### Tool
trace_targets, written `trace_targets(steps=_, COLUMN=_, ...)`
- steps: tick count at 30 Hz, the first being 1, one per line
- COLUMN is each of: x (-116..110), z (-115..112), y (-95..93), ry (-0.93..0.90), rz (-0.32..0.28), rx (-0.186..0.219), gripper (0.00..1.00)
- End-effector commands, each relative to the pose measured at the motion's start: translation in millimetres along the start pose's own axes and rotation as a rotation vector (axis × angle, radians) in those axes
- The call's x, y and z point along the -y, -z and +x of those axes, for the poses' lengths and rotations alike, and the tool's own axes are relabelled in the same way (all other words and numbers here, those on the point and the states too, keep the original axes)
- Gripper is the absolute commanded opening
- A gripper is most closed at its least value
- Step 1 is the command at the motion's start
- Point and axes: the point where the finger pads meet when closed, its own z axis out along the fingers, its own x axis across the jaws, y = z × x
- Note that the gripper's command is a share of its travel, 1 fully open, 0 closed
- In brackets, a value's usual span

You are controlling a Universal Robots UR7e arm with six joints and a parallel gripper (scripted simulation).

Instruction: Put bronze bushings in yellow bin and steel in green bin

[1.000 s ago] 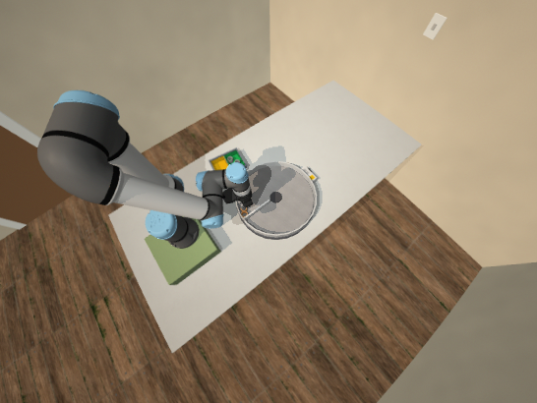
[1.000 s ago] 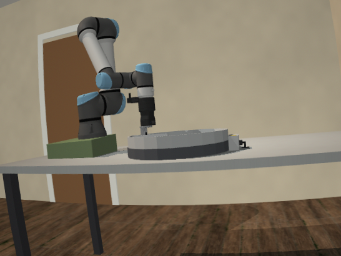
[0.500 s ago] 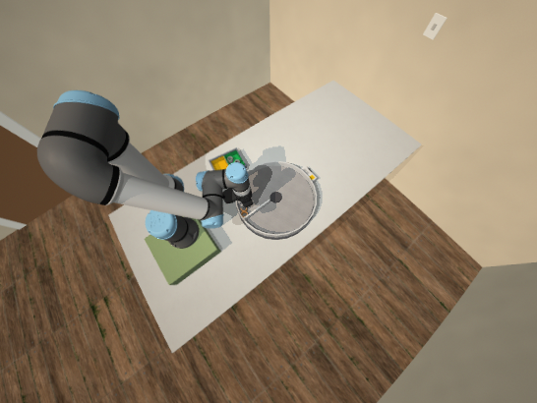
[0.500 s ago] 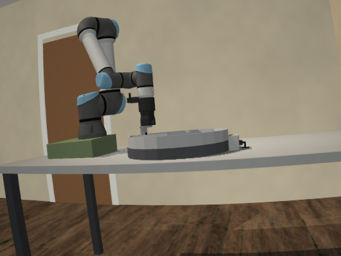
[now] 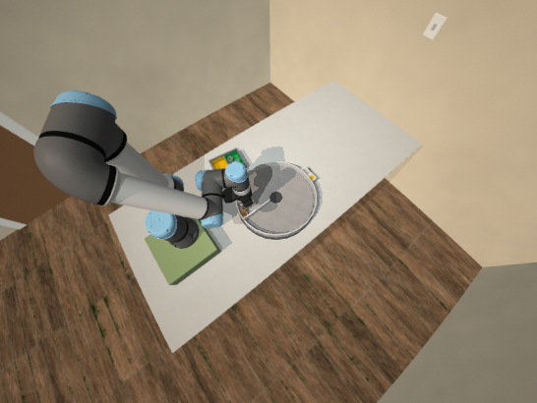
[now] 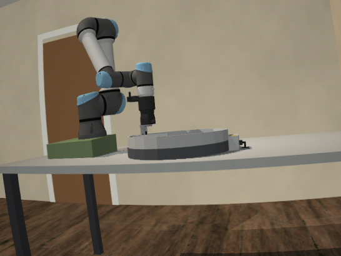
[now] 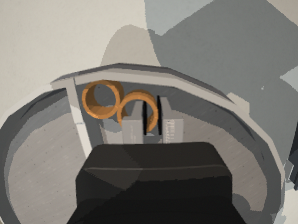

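Observation:
The round grey turntable (image 5: 280, 232) (image 6: 178, 145) (image 7: 133, 68) stands mid-table. My gripper (image 5: 245, 205) (image 6: 143, 128) (image 7: 152, 107) reaches down inside its left edge and is shut on a bronze bushing (image 7: 136, 96) (image 5: 242, 210), gripping its wall. A second bronze bushing (image 7: 84, 98) lies on the turntable just beside the held one, next to a light divider bar. The yellow bin (image 5: 219, 162) and the green bin (image 5: 236, 156) sit side by side behind the wrist, partly hidden by the arm. In the side view the turntable's wall hides the bushings.
The arm's base stands on a green block (image 5: 184, 260) (image 6: 81, 147) at the table's left. A small unit with a yellow mark (image 5: 311, 174) (image 6: 233, 140) sits against the turntable's far side. A dark hub (image 5: 275, 198) marks the turntable's centre.

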Motion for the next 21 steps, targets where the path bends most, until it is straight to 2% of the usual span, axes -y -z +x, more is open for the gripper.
trace_targets(steps=1, x=-0.3, z=-0.2, y=1.0, ry=0.0, rz=-0.001, rx=0.001, gripper=0.0)
trace_targets(steps=21, x=-0.4, z=-0.2, y=7.0, ry=0.0, rz=-0.001, rx=0.001, gripper=0.0)
